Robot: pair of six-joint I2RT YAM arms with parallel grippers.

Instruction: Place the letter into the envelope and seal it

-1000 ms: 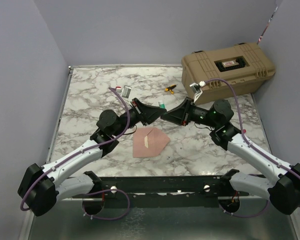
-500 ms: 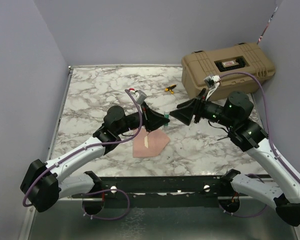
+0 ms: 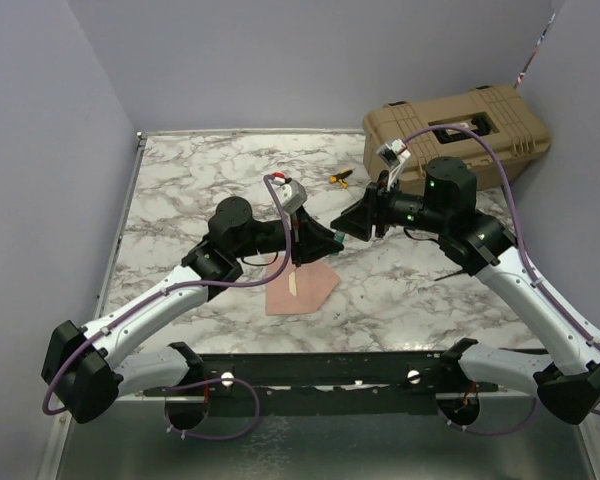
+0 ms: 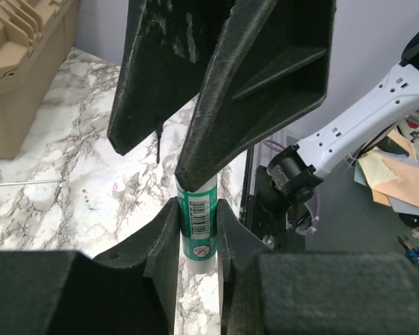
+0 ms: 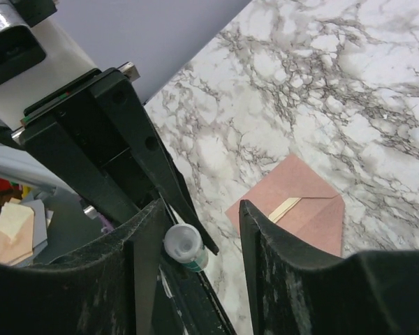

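Nearest, just toward 6 o'clock of the middle of the grey-veined white marble table [image 3: 200,190], the salmon-tan paper envelope [image 3: 305,285] lies flat. Its pointed triangular flap aims toward 3 o'clock and a pale strip crosses its face. Whether the letter is inside cannot be told.

Directly above the envelope's 12 o'clock edge, the left gripper [image 3: 320,243] reaches in from 9 o'clock. Its fingers are pinched on the barrel of a green-and-white plastic glue stick [image 4: 197,223], with the white cap pointing up and toward 12 o'clock. Meeting it from 3 o'clock, the right gripper [image 3: 345,227] has its fingers [image 5: 255,230] spread to either side of that cap. Contact with the cap cannot be made out.

Farther back, at 12 o'clock, a small yellow-and-black tool [image 3: 340,178] lies on the marble. A tan ribbed plastic hard case [image 3: 460,140] fills the 1 o'clock corner.
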